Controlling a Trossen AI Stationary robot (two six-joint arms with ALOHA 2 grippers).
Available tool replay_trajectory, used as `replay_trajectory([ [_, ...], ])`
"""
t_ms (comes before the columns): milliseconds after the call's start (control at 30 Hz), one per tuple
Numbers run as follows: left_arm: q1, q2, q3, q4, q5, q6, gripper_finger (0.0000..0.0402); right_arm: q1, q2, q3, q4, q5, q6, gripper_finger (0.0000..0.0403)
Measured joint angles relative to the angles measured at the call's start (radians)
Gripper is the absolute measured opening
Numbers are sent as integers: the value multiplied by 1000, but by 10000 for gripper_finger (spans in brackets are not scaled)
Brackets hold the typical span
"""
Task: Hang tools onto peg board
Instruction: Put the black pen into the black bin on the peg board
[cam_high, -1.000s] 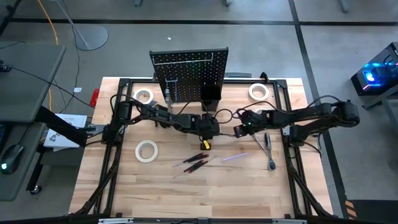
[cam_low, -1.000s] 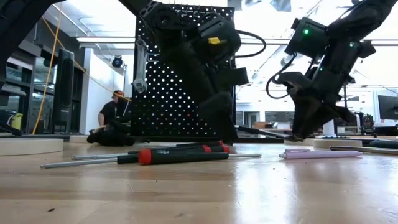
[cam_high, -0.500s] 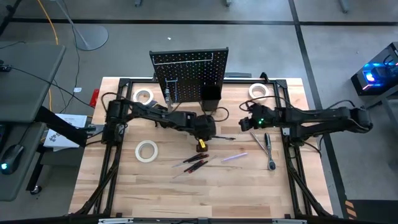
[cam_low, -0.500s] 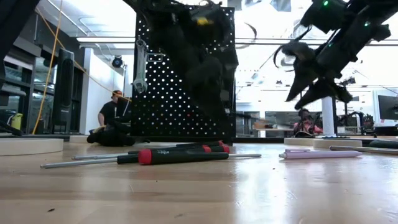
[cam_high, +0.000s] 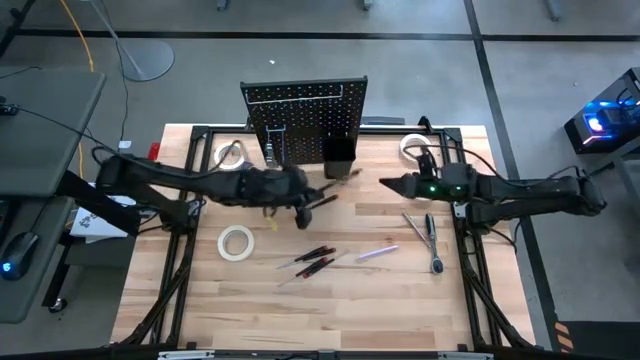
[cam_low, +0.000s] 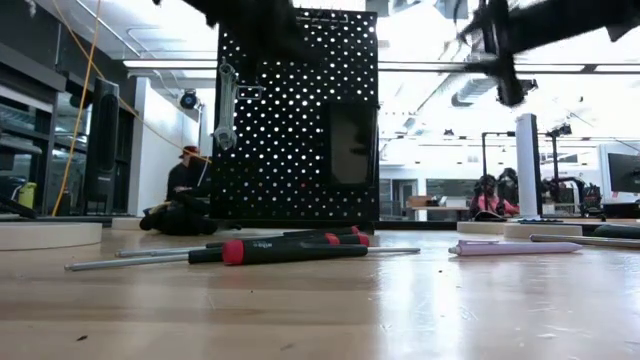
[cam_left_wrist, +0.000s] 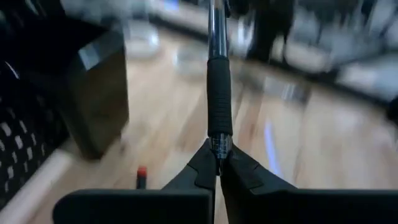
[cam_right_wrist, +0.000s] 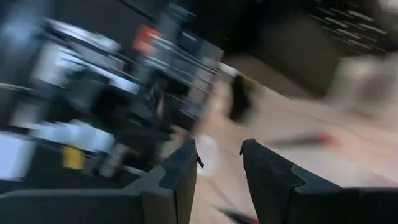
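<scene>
The black peg board (cam_high: 305, 108) stands upright at the table's far edge, with a small black bin (cam_high: 338, 152) on its front. A silver wrench (cam_low: 226, 105) hangs on the board. My left gripper (cam_high: 306, 206) is shut on a black-gripped pen (cam_high: 328, 192) in front of the bin, above the table. My right gripper (cam_high: 386, 183) hovers open and empty to the right of the bin. Red-handled screwdrivers (cam_high: 315, 258), a purple pen (cam_high: 378, 253) and silver wrenches (cam_high: 430, 238) lie flat on the table. My left gripper pinches the tip end of the black-gripped pen between its two fingertips. The fingers come from the table's left and lie in line with the pen. The pen sticks straight out beyond them, lifted clear of the table, its shaft (cam_high: 352, 174) toward the bin.
White tape rolls lie at the near left (cam_high: 236, 241), the far left (cam_high: 231, 154) and the far right (cam_high: 416, 147). A black frame (cam_high: 186, 230) runs along the table's sides. Bare wood lies along the near edge. People sit in the room behind the table (cam_low: 182, 185).
My left gripper has risen and drawn back toward the table's left, rolling as it went. It carried the pen up from close to the table to hang clear in front of the bin. My right gripper has lifted, tipping up toward level.
</scene>
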Motion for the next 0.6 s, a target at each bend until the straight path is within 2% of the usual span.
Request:
replay_trajectory([
  [167, -27, -51, -13, 232, -105, -18, 0, 48, 102, 1, 439, 117, -107, 124],
  [300, -17, -35, 13, 299, -135, -18, 0, 65, 205, 10, 658, 191, -168, 133],
  [500, 19, -22, 52, 292, -118, -19, 0, 70, 342, 178, 654, 171, -282, 193],
  [600, 26, -20, 57, 299, -103, -19, 0, 55, 399, 289, 558, 167, -361, 219],
])
